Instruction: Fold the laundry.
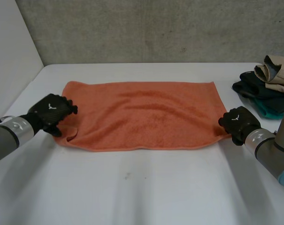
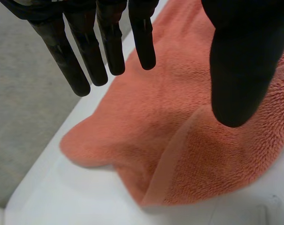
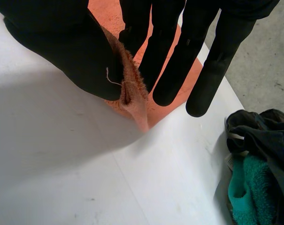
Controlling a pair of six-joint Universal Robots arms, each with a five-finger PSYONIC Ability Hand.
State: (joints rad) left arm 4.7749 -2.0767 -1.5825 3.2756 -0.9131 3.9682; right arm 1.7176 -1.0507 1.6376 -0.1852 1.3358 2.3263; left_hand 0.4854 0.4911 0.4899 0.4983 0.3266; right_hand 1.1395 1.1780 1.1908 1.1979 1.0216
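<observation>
Head view: orange rectangular terry towel [image 1: 142, 115] is lying flat on the white table [image 1: 146, 187], between the arms.
Long axis: running side to side, with one short edge at each hand.
Markings: a white emblem is showing on each hand's back, too small to read.
Left hand [image 1: 51, 111]: hanging over the near left corner, fingers straight, thumb apart, grasping nothing.
Right hand [image 1: 238, 122]: pinching the near right corner between thumb and fingers.
Pile of dark, teal and beige clothes [image 1: 267, 86]: sitting beyond the right hand, apart from the towel.

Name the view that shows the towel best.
Head view: the whole towel lies spread on the table. The left wrist view shows one corner under the open left hand; the right wrist view shows another corner pinched by the right hand.
</observation>
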